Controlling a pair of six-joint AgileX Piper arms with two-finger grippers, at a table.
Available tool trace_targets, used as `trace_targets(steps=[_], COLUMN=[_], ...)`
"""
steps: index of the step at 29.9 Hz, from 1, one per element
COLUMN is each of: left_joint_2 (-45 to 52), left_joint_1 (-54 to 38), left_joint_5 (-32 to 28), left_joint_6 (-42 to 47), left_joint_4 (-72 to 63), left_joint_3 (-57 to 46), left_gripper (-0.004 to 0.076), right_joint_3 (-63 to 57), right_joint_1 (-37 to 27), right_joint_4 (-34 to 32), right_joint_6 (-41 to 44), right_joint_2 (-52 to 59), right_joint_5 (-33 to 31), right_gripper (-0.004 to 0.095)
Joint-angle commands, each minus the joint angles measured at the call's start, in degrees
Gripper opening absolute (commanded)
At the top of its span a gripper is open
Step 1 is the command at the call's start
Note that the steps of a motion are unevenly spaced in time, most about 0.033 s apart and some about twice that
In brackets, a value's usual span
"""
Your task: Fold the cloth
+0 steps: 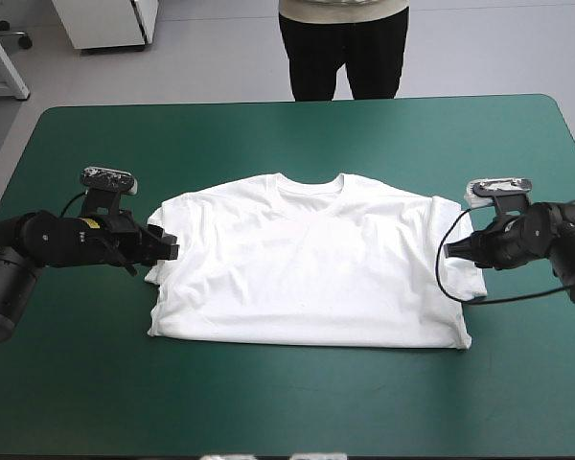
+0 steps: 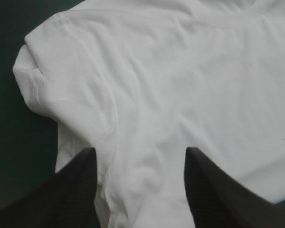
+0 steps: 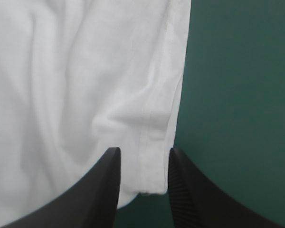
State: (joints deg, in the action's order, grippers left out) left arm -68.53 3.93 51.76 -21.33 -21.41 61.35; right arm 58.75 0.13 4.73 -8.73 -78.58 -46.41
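Note:
The white T-shirt (image 1: pixel 307 264) lies spread flat in the middle of the table, collar toward the far edge and sleeves folded in at both sides. My left gripper (image 1: pixel 169 247) is at the shirt's left sleeve; the left wrist view shows this gripper (image 2: pixel 140 161) open, its fingers wide apart over the sleeve seam of the T-shirt (image 2: pixel 180 85). My right gripper (image 1: pixel 450 249) is at the right sleeve. Seen from the right wrist, that gripper (image 3: pixel 143 154) is open, and the sleeve's hemmed edge on the T-shirt (image 3: pixel 76 95) lies between its fingers.
Bare teal-green cover (image 1: pixel 287 402) surrounds the shirt on all sides, with a wide strip along the near edge and another beyond the collar. In the right wrist view, bare cover (image 3: pixel 237 95) lies just beside the sleeve hem.

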Motion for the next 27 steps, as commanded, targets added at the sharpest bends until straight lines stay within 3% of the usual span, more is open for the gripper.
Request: trace_targets(steps=[1, 7, 22, 25, 27], left_joint_2=[1.29, 1.29, 1.29, 1.29, 1.29], left_joint_1=[0.02, 0.02, 0.02, 0.02, 0.02], left_joint_5=[-1.33, -0.95, -1.16, -1.31, -1.34], left_joint_6=[0.23, 0.23, 0.23, 0.23, 0.23], left_joint_4=[-1.30, -1.16, 0.67, 0.93, 1.35], left_joint_3=[2.02, 2.02, 2.02, 2.02, 2.02], left_gripper=[0.0407, 0.0406, 0.0406, 0.0406, 0.0406], right_joint_3=[4.52, 9.72, 11.10, 11.10, 11.10], right_joint_1=[-1.94, -4.74, -4.60, -4.60, -4.60], right_joint_4=[0.36, 2.14, 5.39, 6.36, 6.43], right_joint_6=[-1.64, -4.31, -8.11, -10.02, -10.16], right_joint_2=[-3.87, -10.25, -21.46, -22.35, -22.35], right_joint_5=[3.13, 4.08, 2.72, 1.75, 1.76], right_gripper=[0.0330, 0.0340, 0.0324, 0.0184, -0.0001])
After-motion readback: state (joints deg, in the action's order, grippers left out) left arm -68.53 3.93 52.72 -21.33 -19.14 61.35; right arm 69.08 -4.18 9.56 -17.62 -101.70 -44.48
